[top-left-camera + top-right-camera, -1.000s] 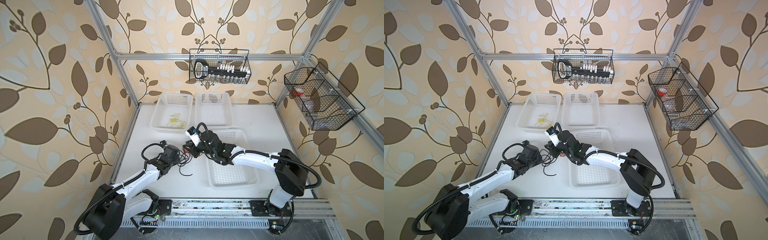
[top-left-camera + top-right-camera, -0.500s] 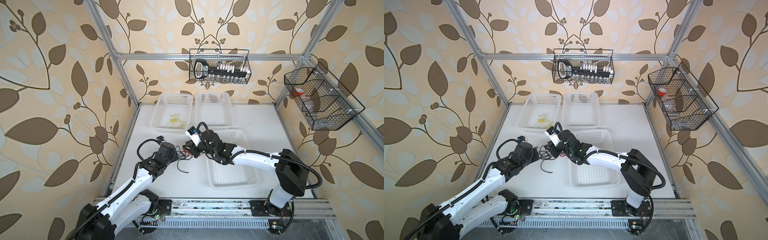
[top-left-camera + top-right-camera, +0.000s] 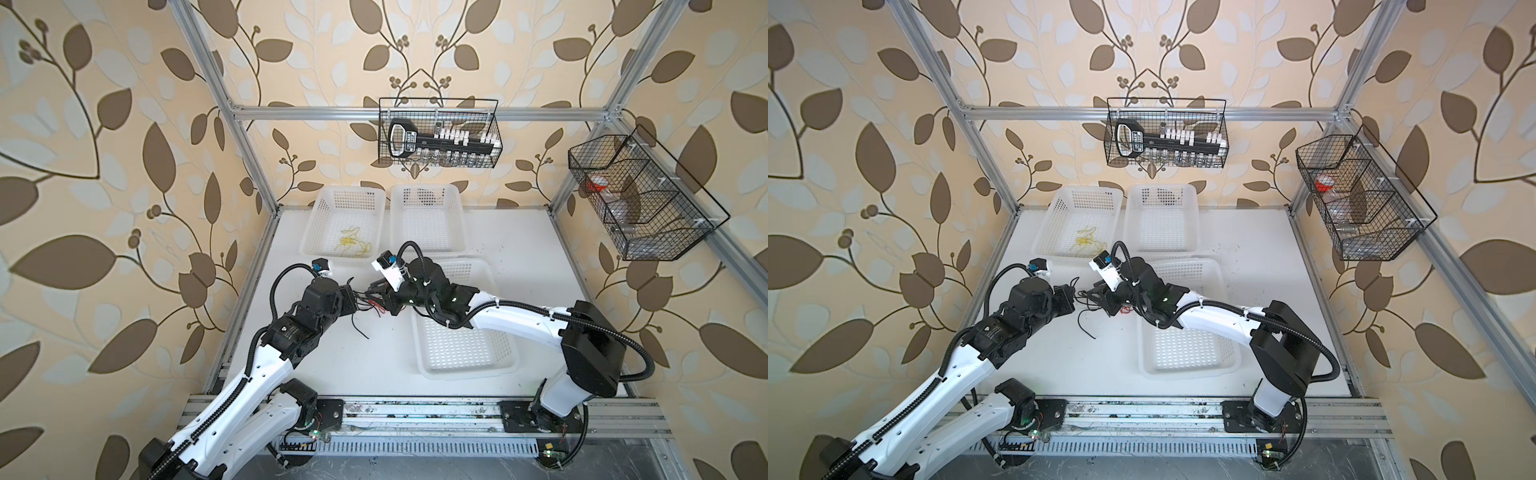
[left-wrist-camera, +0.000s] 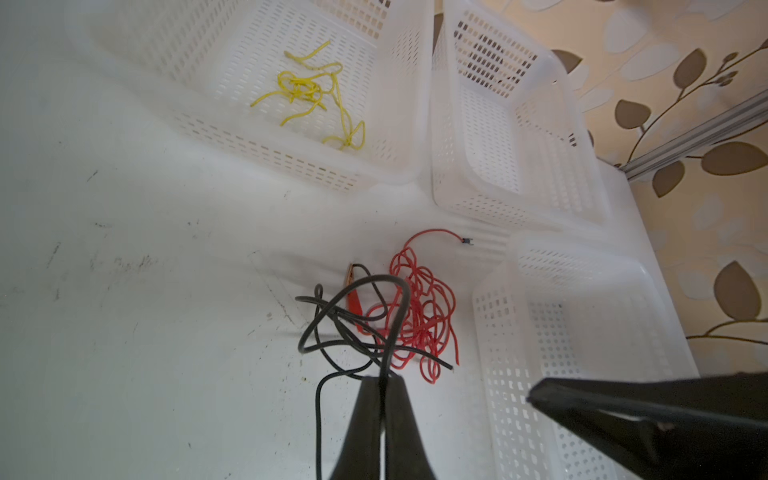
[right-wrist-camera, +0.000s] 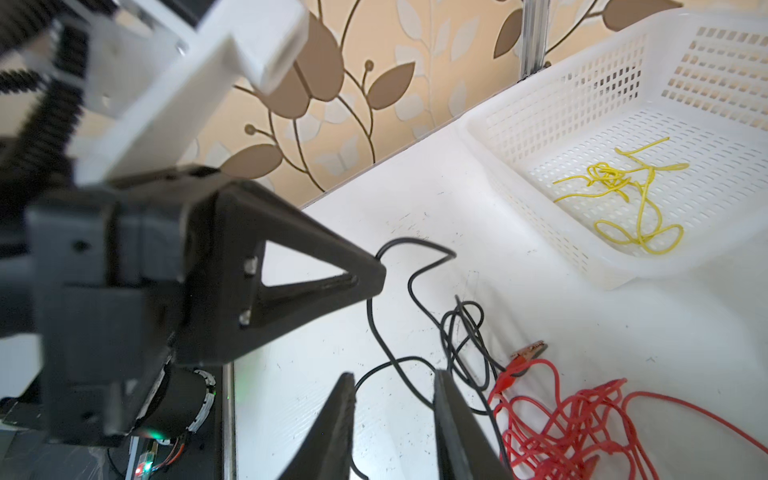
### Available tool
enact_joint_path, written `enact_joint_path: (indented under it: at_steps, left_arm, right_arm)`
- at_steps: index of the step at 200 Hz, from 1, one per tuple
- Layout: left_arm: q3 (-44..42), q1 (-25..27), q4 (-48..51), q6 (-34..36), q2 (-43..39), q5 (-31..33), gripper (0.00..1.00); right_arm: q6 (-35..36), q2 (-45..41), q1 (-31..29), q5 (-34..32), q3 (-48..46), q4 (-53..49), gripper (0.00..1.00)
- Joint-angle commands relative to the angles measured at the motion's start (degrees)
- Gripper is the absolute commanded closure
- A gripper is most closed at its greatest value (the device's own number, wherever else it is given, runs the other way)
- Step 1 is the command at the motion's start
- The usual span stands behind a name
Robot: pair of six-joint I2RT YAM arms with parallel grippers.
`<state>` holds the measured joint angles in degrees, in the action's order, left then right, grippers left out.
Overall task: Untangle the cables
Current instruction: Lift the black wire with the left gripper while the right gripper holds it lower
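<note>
Where white table (image 3: 374, 365) lies bare toward front edge: L gripper (image 4: 382, 380) pinching thin black cable (image 4: 318, 424) (both wrist views); R gripper (image 5: 395, 386) spread, beside curly red cable (image 4: 419, 316) by near white perforated basket (image 4: 498, 316); yellow cable (image 4: 307, 87) in far-left basket (image 4: 291, 162).

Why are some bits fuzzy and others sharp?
Left wrist view: the left gripper, shut on the black cable right at the lens, is fuzzy, while the yellow cable is crisp. Right wrist view: that gripper looms large and soft; the red cable is sharper. Both top views: even light, faint shadows.
</note>
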<state>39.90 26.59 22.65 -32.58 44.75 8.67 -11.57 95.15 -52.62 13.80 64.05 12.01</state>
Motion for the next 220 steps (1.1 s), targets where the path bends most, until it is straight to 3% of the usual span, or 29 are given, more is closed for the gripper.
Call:
enact_joint_path:
  at_steps: [1, 27, 57, 124, 176, 220]
  left_arm:
    - [4.72, -0.05, -1.70, 3.66, -0.59, -2.30, 1.00]
    - [7.72, -0.05, -1.15, 4.95, 0.45, -3.98, 1.00]
    - [9.73, -0.05, -2.86, 5.01, 0.82, -7.73, 1.00]
    - [12.54, -0.06, -5.94, 4.20, 0.69, -14.18, 1.00]
    - [14.32, -0.05, -4.10, 5.99, 0.90, -11.06, 1.00]
    - [13.04, -0.05, -4.45, 10.29, 1.30, -11.02, 1.00]
  right_arm:
    - [2.20, -1.83, 0.19, 5.52, -2.16, 1.11, 0.61]
    - [2.48, -2.97, -0.09, 7.54, -4.70, 5.20, 0.54]
    - [3.05, -2.00, -0.23, 6.14, -3.31, 4.82, 0.53]
    - [3.68, -2.22, -0.36, -4.64, -2.30, 5.06, 0.52]
    - [8.56, -8.02, -0.64, 4.62, -5.82, 5.68, 0.52]
    - [8.86, -13.03, -0.51, 1.99, -7.53, 4.07, 0.48]
